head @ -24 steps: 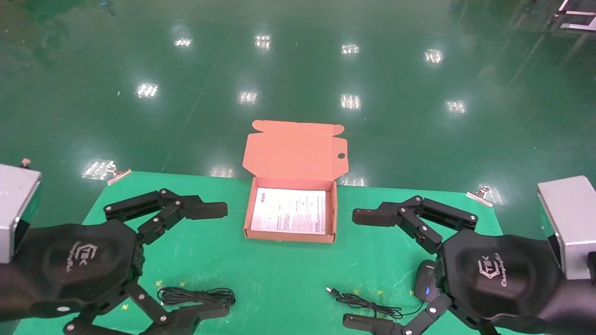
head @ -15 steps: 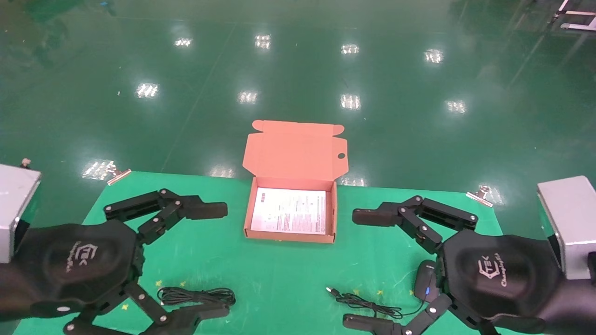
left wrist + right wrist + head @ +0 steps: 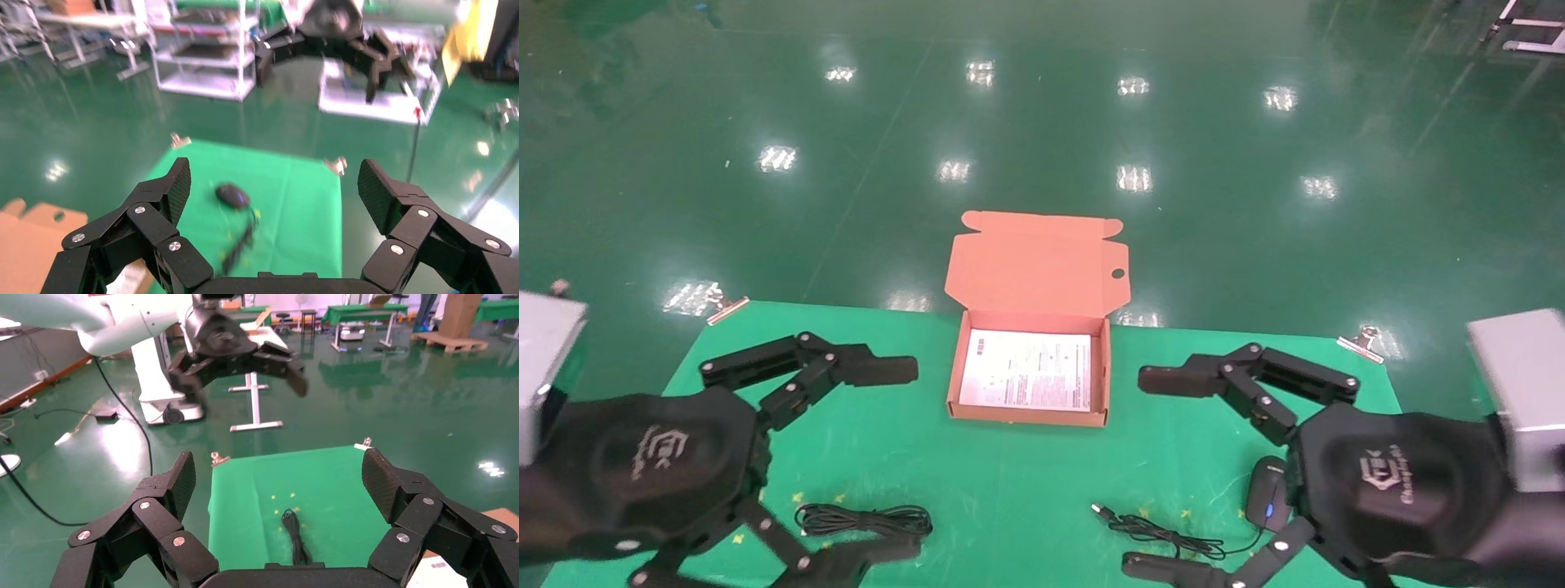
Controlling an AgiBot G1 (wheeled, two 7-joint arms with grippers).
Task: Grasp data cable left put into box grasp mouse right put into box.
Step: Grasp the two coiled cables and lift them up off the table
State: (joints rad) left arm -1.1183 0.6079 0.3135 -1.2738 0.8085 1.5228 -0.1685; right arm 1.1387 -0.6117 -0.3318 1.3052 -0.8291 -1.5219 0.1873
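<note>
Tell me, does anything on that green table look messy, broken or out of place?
Nothing stands out. The box sits open, holding only its white sheet. The cable lies coiled and the mouse sits flat; both open grippers, left and right, hover apart from them.

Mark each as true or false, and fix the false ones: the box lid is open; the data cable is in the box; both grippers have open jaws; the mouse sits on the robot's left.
1. The box has its lid open. True.
2. The data cable is in the box. False: it lies on the green mat, near the left gripper.
3. Both grippers have open jaws. True: the left gripper and the right gripper are spread wide and hold nothing.
4. The mouse sits on the robot's left. False: it lies on the right, by the right gripper.
</note>
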